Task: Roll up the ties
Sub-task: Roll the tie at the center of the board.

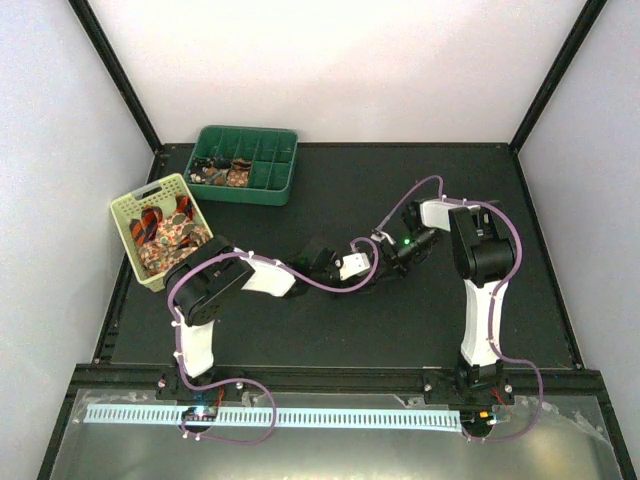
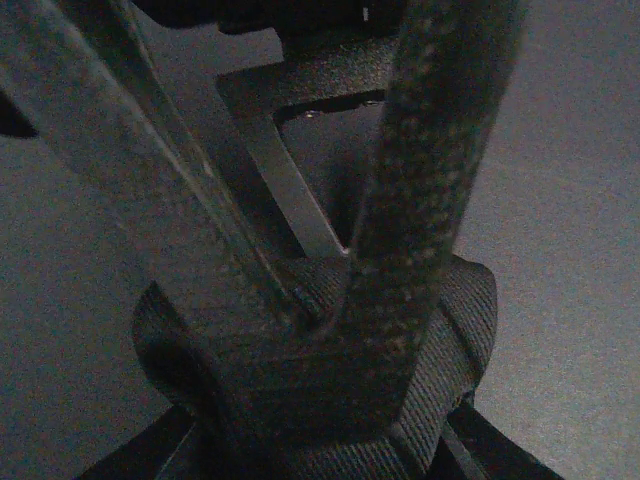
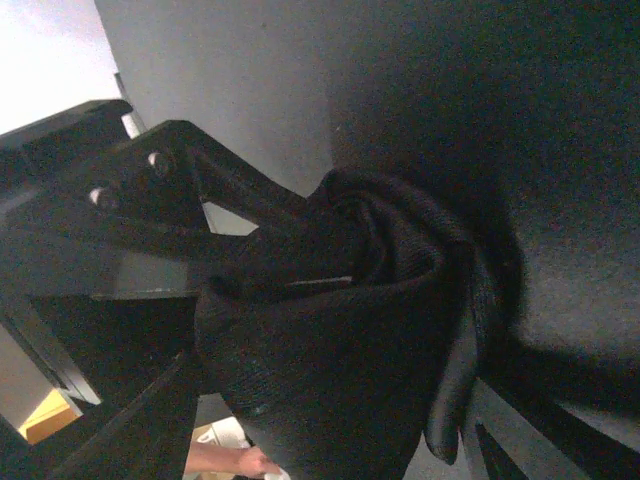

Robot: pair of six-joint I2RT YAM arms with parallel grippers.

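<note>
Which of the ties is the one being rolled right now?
The very dark tie, a roll between the jaws of the left gripper at mid-table. The other ties lie loose in the pale basket or sit rolled in the green tray.

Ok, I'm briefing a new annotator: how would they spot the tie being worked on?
Look at the middle of the black table. There the left gripper pinches a rolled tie, the right gripper close by. It is plain and very dark, unlike the patterned ties in the basket.
</note>
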